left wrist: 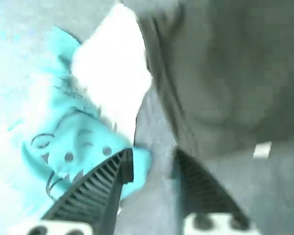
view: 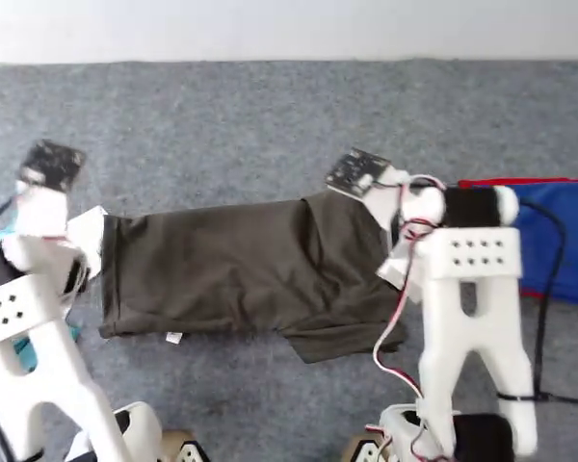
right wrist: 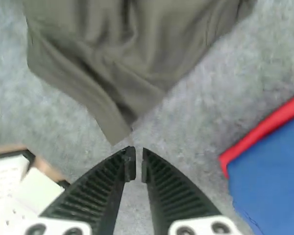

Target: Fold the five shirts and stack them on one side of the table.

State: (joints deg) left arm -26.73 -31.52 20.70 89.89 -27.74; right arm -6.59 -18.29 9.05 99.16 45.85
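Note:
A dark olive shirt [view: 241, 269] lies folded lengthwise across the middle of the grey table, with a sleeve sticking out at its near right corner. My left gripper [left wrist: 154, 164] hovers open just off the shirt's left edge [left wrist: 220, 83], nothing between its fingers. Under it lie a cyan shirt [left wrist: 63, 142] with a line drawing and a white shirt [left wrist: 112, 78]. My right gripper [right wrist: 136, 164] is shut on nothing, just past the olive shirt's sleeve [right wrist: 122, 63]. A blue shirt [view: 559, 241] rests on a red one [view: 506, 181] at the right edge.
The left arm's white body [view: 19, 318] stands at the near left and the right arm's [view: 472, 308] at the near right. Bare grey carpet [view: 270, 125] stretches behind the olive shirt to the wall. A small white tag [view: 173, 337] shows at the shirt's near edge.

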